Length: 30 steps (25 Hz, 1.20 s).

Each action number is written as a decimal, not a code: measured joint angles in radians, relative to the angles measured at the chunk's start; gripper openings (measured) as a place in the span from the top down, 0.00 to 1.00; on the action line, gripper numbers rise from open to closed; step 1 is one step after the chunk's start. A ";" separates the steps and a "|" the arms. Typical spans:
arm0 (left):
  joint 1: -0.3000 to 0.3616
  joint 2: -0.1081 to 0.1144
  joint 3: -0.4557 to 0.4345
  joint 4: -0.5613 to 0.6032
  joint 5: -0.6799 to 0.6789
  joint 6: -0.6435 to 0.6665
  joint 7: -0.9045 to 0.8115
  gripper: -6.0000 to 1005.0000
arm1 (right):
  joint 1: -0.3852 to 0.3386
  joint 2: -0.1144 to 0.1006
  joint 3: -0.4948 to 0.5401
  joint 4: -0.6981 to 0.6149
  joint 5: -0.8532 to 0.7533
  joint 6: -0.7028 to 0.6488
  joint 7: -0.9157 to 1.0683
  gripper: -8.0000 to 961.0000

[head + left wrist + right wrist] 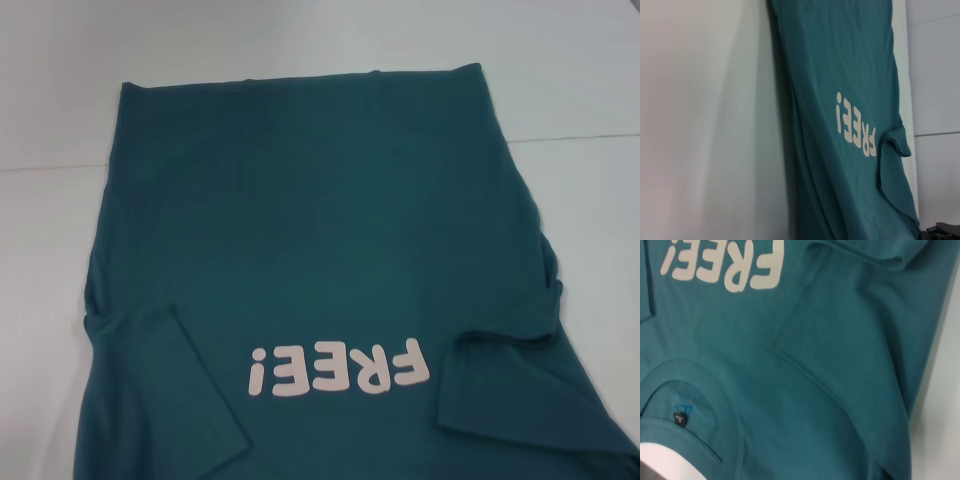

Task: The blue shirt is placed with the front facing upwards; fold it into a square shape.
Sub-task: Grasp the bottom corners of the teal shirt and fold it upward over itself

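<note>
White tabletop [50, 250] carries the blue shirt [320, 230], chest up, both sleeves [170, 370] already folded inward to narrow it for squaring. Only part of one claw appears, in the left wrist view, so the claws' state and exact position cannot be told.

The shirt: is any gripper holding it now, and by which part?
It cannot be told. Only part of a gripper shows, in the left wrist view. The shirt lies flat on the table, both sleeves folded inward.
</note>
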 joint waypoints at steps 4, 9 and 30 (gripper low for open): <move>0.009 -0.004 -0.001 0.001 0.003 0.017 0.016 0.99 | -0.022 0.004 0.012 -0.001 -0.008 -0.006 -0.012 0.97; -0.027 0.000 -0.004 -0.011 -0.039 0.034 0.036 0.99 | 0.003 0.003 0.059 0.008 0.055 -0.006 -0.045 0.97; -0.355 0.055 0.015 -0.202 -0.183 -0.436 -0.129 0.99 | 0.147 -0.011 0.192 0.110 0.231 0.377 0.128 0.97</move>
